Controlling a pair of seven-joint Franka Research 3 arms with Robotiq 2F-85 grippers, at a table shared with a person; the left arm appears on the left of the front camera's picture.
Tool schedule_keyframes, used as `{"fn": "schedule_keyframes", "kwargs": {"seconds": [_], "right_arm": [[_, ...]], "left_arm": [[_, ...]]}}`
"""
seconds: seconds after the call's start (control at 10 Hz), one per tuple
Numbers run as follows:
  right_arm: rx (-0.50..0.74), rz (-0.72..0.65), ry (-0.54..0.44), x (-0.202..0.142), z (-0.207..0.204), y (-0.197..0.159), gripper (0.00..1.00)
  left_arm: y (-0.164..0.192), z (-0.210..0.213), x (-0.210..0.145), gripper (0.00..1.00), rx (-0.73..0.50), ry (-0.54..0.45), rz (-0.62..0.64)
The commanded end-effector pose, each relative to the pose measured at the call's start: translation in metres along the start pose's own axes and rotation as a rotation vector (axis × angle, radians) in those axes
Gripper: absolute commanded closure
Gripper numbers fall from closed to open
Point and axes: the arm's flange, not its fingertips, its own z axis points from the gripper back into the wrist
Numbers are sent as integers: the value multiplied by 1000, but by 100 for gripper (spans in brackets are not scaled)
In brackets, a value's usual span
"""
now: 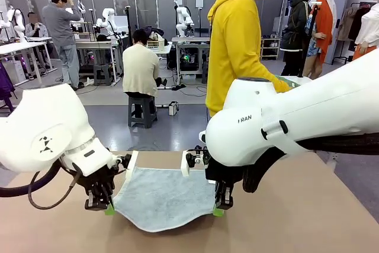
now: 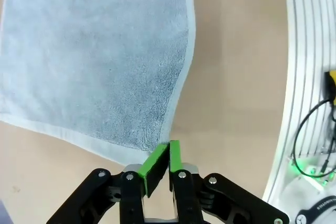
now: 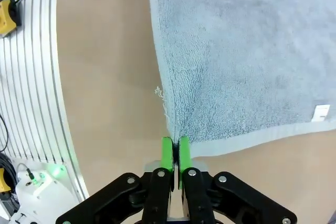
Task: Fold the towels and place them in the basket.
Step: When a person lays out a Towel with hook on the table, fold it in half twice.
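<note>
Folding step: first fold in hand, my read; task early.
Worktop (image 1: 308, 217): tan, carries the cloth at 6 o'clock in the front view.
Towel (image 1: 163, 197): blue-grey, far part flat on the worktop, near edge raised and sagging between the two held corners.
Left tool (image 1: 109, 208): green pads pressed together, pinching the towel's 7 o'clock corner.
Right tool (image 1: 219, 210): pads pressed together, pinching the 5 o'clock corner.
Next move: likely carry both corners toward 12 o'clock together, keeping them level so the edges meet.
Front view adds: the sag in the near edge and both arms at once.
Right wrist view adds: white label tag (image 3: 321, 112) at 3 o'clock, plus a loose thread (image 3: 160, 94) on the hem.
</note>
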Motion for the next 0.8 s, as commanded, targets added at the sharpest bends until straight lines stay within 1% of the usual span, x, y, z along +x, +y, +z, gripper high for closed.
{"fn": "schedule_keyframes", "kwargs": {"seconds": [0.0, 0.1, 0.4, 0.5, 0.6, 0.7], "right_arm": [[-9, -15, -6, -3, -1, 1, 100], [0, 0, 0, 0, 0, 0, 100], [0, 0, 0, 0, 0, 0, 100], [-2, -1, -1, 0, 1, -1, 95], [-24, 30, -18, 8, 16, -4, 95], [-14, 30, -38, 12, 32, -11, 95]], "left_arm": [[-1, 0, -1, 100, 0, -47, -2], [0, 0, 0, 100, 0, 0, 0], [0, 0, 0, 100, 0, 0, 0], [0, 1, -1, 93, 0, -9, 6], [14, 12, 6, 93, 12, -10, -9], [23, 26, 13, 93, -63, -29, 2]]}}
